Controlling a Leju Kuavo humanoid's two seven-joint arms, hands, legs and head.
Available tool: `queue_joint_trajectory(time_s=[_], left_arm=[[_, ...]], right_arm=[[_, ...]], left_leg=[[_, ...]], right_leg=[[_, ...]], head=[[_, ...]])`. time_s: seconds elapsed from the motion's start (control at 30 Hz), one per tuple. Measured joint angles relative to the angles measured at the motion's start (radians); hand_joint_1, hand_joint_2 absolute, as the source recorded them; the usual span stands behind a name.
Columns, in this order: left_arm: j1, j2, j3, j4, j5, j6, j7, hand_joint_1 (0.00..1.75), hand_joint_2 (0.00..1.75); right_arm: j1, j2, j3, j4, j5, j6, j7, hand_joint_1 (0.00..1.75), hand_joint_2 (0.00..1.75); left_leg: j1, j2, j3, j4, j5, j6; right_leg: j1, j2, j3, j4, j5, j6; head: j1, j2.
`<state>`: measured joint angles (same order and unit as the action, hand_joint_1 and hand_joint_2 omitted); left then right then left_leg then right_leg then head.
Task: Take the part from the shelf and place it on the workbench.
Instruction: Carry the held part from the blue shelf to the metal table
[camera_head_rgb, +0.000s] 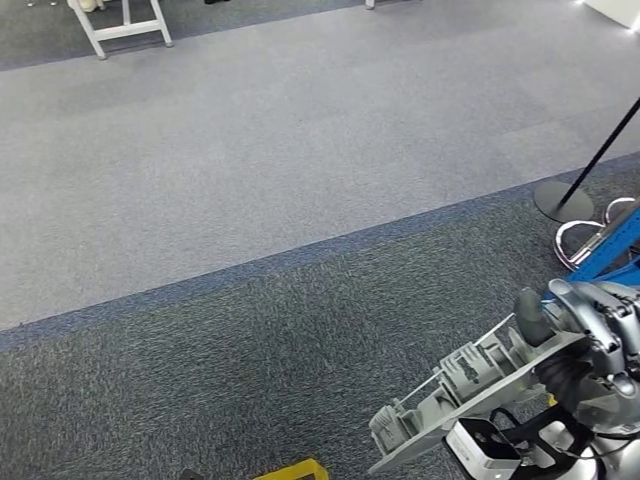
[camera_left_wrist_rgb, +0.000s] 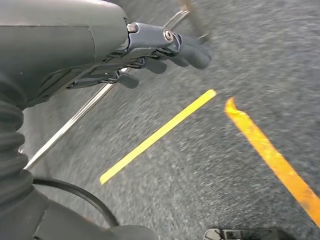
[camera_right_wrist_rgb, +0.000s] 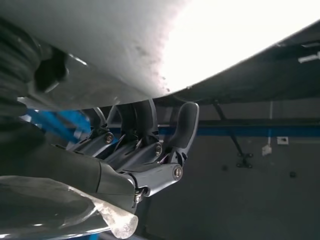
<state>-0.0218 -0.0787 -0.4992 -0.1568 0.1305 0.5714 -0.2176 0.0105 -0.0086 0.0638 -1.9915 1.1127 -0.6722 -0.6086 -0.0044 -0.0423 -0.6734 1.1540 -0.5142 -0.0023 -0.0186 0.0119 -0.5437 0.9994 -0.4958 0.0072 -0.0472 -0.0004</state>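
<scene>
Gripping the long grey part (camera_head_rgb: 468, 385) at one end, the right hand (camera_head_rgb: 585, 345) carries it low over the carpet, its long axis jutting toward the robot's left, while the left hand (camera_left_wrist_rgb: 151, 55) hangs empty with fingers loosely extended.

No legible text, label, brand, number or sign appears in any view.
</scene>
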Motion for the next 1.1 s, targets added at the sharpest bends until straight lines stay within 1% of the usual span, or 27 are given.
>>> queue_joint_trajectory(time_s=[0.07,0.1,0.13,0.17,0.23,0.27,0.3,0.37,0.4,0.47,0.5,0.53,0.57,0.6,0.63,0.67,0.7,0.73,0.77,0.8,0.83,0.9,0.93,1.0,1.03,1.07,1.1], left_arm=[[-0.001,-0.002,0.003,0.000,0.001,-0.005,0.013,0.00,1.75],[0.000,-0.004,0.003,0.000,0.002,-0.007,0.019,0.00,1.75],[0.002,-0.005,0.003,0.001,0.003,-0.008,0.024,0.00,1.75],[0.003,-0.006,0.003,0.001,0.004,-0.007,0.030,0.00,1.75],[0.002,-0.007,0.003,0.001,0.007,-0.006,0.045,0.00,1.75],[0.001,-0.008,0.003,0.001,0.008,-0.005,0.055,0.00,1.75],[0.001,-0.009,0.003,0.001,0.010,-0.006,0.065,0.00,1.75],[0.003,-0.011,0.004,0.002,0.014,-0.007,0.078,0.00,1.75],[0.004,-0.012,0.004,0.003,0.015,-0.007,0.080,0.00,1.75],[0.005,-0.012,0.005,0.004,0.017,-0.007,0.081,0.00,1.75],[0.004,-0.013,0.006,0.004,0.018,-0.007,0.081,0.00,1.75],[0.003,-0.014,0.007,0.004,0.019,-0.008,0.081,0.00,1.75],[0.002,-0.015,0.007,0.004,0.019,-0.008,0.081,0.00,1.75],[0.002,-0.016,0.008,0.004,0.019,-0.009,0.081,0.00,1.75],[0.002,-0.016,0.008,0.004,0.019,-0.009,0.082,0.00,1.75],[0.002,-0.016,0.009,0.004,0.019,-0.011,0.086,0.00,1.75],[0.002,-0.015,0.009,0.004,0.019,-0.013,0.092,0.00,1.75],[0.002,-0.015,0.010,0.004,0.020,-0.016,0.099,0.00,1.75],[0.002,-0.016,0.010,0.004,0.021,-0.019,0.108,0.00,1.75],[0.002,-0.016,0.010,0.004,0.022,-0.020,0.114,0.00,1.75],[0.002,-0.016,0.010,0.004,0.023,-0.020,0.119,0.00,1.75],[0.007,-0.016,0.011,0.004,0.028,-0.015,0.117,0.00,1.75],[0.009,-0.015,0.012,0.004,0.033,-0.010,0.111,0.00,1.75],[0.010,-0.015,0.018,0.004,0.044,-0.002,0.095,0.00,1.75],[0.009,-0.015,0.022,0.004,0.050,0.001,0.089,0.00,1.75],[0.007,-0.015,0.025,0.004,0.054,0.002,0.085,0.00,1.75],[0.007,-0.015,0.027,0.004,0.056,0.001,0.083,0.00,1.75]], right_arm=[[-0.024,-0.001,0.024,0.024,-0.012,0.000,0.017,1.75,1.75],[-0.037,-0.001,0.036,0.037,-0.014,0.000,0.024,1.75,1.75],[-0.050,-0.001,0.049,0.050,-0.018,0.000,0.030,1.75,1.75],[-0.065,-0.002,0.063,0.063,-0.022,0.000,0.036,1.75,1.75],[-0.095,-0.003,0.087,0.087,-0.031,0.000,0.046,1.75,1.75],[-0.109,-0.005,0.098,0.098,-0.033,0.000,0.051,1.75,1.75],[-0.121,-0.006,0.109,0.108,-0.033,0.000,0.055,1.75,1.75],[-0.140,-0.008,0.128,0.125,-0.033,0.000,0.060,1.75,1.75],[-0.147,-0.009,0.136,0.133,-0.032,0.000,0.062,1.75,1.75],[-0.158,-0.013,0.146,0.143,-0.032,0.000,0.063,1.75,1.75],[-0.161,-0.015,0.149,0.148,-0.032,0.000,0.063,1.75,1.75],[-0.162,-0.017,0.152,0.153,-0.032,0.000,0.063,1.75,1.75],[-0.162,-0.019,0.154,0.158,-0.032,0.000,0.064,1.75,1.75],[-0.162,-0.021,0.155,0.164,-0.032,0.000,0.064,1.75,1.75],[-0.162,-0.022,0.157,0.168,-0.032,0.000,0.064,1.75,1.75],[-0.162,-0.023,0.157,0.171,-0.033,0.000,0.064,1.75,1.75],[-0.164,-0.024,0.158,0.174,-0.033,0.000,0.064,1.75,1.75],[-0.165,-0.026,0.160,0.176,-0.033,0.000,0.065,1.75,1.75],[-0.168,-0.027,0.162,0.178,-0.033,0.000,0.066,1.75,1.75],[-0.170,-0.028,0.164,0.180,-0.033,0.000,0.068,1.75,1.75],[-0.173,-0.029,0.167,0.182,-0.034,0.000,0.070,1.75,1.75],[-0.179,-0.030,0.174,0.186,-0.038,0.000,0.071,1.75,1.75],[-0.184,-0.030,0.179,0.188,-0.042,0.000,0.072,1.75,1.75],[-0.199,-0.031,0.192,0.195,-0.050,0.000,0.075,1.75,1.75],[-0.206,-0.031,0.200,0.201,-0.052,0.000,0.079,1.75,1.75],[-0.214,-0.032,0.209,0.209,-0.053,0.000,0.084,1.75,1.75],[-0.219,-0.032,0.218,0.217,-0.051,0.000,0.088,1.75,1.75]], left_leg=[[0.006,0.024,-0.059,0.122,-0.053,-0.010],[0.010,0.028,-0.070,0.149,-0.056,-0.013],[0.013,0.031,-0.063,0.136,-0.040,-0.016],[0.015,0.039,-0.037,0.086,-0.009,-0.017],[0.013,0.080,0.035,-0.051,0.047,-0.013],[0.009,0.095,0.058,-0.099,0.060,-0.008],[0.005,0.103,0.068,-0.122,0.063,-0.001],[0.001,0.085,0.065,-0.127,0.063,0.014],[0.002,0.074,0.065,-0.131,0.066,0.021],[0.006,0.053,0.069,-0.140,0.071,0.034],[0.008,0.043,0.069,-0.142,0.072,0.038],[0.007,0.031,0.069,-0.141,0.072,0.041],[0.007,0.018,0.070,-0.141,0.071,0.042],[0.006,0.003,0.070,-0.141,0.071,0.043],[0.005,-0.012,0.072,-0.141,0.071,0.043],[0.005,-0.027,0.074,-0.140,0.070,0.043],[0.005,-0.041,0.076,-0.140,0.069,0.042],[0.004,-0.055,0.077,-0.139,0.068,0.040],[0.004,-0.068,0.075,-0.136,0.067,0.036],[0.006,-0.079,0.071,-0.135,0.067,0.032],[0.008,-0.090,0.066,-0.134,0.068,0.026],[0.013,-0.107,0.061,-0.134,0.070,0.014],[0.012,-0.095,0.058,-0.128,0.065,0.009],[0.008,-0.036,0.031,-0.066,0.027,0.000],[0.008,-0.003,0.003,-0.006,-0.004,-0.004],[0.009,0.016,-0.030,0.062,-0.034,-0.007],[0.011,0.025,-0.057,0.116,-0.052,-0.010]], right_leg=[[0.002,-0.032,0.001,0.000,-0.002,-0.003],[0.002,-0.047,0.001,0.000,-0.004,-0.003],[0.002,-0.061,0.001,0.001,-0.005,-0.002],[0.002,-0.074,0.003,0.001,-0.006,0.000],[0.005,-0.097,0.007,0.002,-0.012,0.008],[0.008,-0.107,0.009,0.003,-0.015,0.013],[0.010,-0.116,0.010,0.004,-0.017,0.018],[0.010,-0.133,0.013,0.001,-0.019,0.029],[0.007,-0.126,0.012,0.003,-0.025,0.035],[0.002,-0.078,-0.014,0.055,-0.058,0.043],[0.001,-0.046,-0.045,0.116,-0.088,0.045],[0.000,-0.027,-0.085,0.191,-0.118,0.045],[0.001,-0.018,-0.124,0.260,-0.140,0.045],[0.002,-0.015,-0.152,0.302,-0.144,0.044],[0.002,-0.013,-0.160,0.302,-0.127,0.041],[0.003,-0.009,-0.148,0.262,-0.091,0.038],[0.003,0.003,-0.120,0.191,-0.045,0.034],[0.002,0.028,-0.089,0.119,-0.013,0.030],[0.001,0.049,-0.060,0.059,0.008,0.026],[0.000,0.067,-0.043,0.023,0.016,0.024],[0.001,0.072,-0.035,0.012,0.012,0.023],[0.003,0.052,-0.029,0.007,0.013,0.019],[0.003,0.040,-0.025,0.004,0.014,0.015],[0.001,0.012,-0.018,-0.003,0.015,0.005],[0.003,-0.003,-0.015,-0.004,0.013,0.001],[0.004,-0.018,-0.014,-0.004,0.010,-0.002],[0.005,-0.034,-0.012,-0.003,0.008,-0.004]], head=[[-0.002,0.000],[-0.002,0.000],[-0.002,0.000],[-0.002,0.000],[-0.002,0.000],[0.000,0.000],[0.001,0.000],[0.004,0.000],[0.005,0.000],[0.009,0.000],[0.011,0.000],[0.012,0.000],[0.012,0.000],[0.012,0.000],[0.012,0.000],[0.012,0.000],[0.012,0.000],[0.012,0.000],[0.012,0.000],[0.012,0.000],[0.012,0.000],[0.012,0.000],[0.011,0.000],[0.008,0.000],[0.007,0.000],[0.006,0.000],[0.006,0.000]])
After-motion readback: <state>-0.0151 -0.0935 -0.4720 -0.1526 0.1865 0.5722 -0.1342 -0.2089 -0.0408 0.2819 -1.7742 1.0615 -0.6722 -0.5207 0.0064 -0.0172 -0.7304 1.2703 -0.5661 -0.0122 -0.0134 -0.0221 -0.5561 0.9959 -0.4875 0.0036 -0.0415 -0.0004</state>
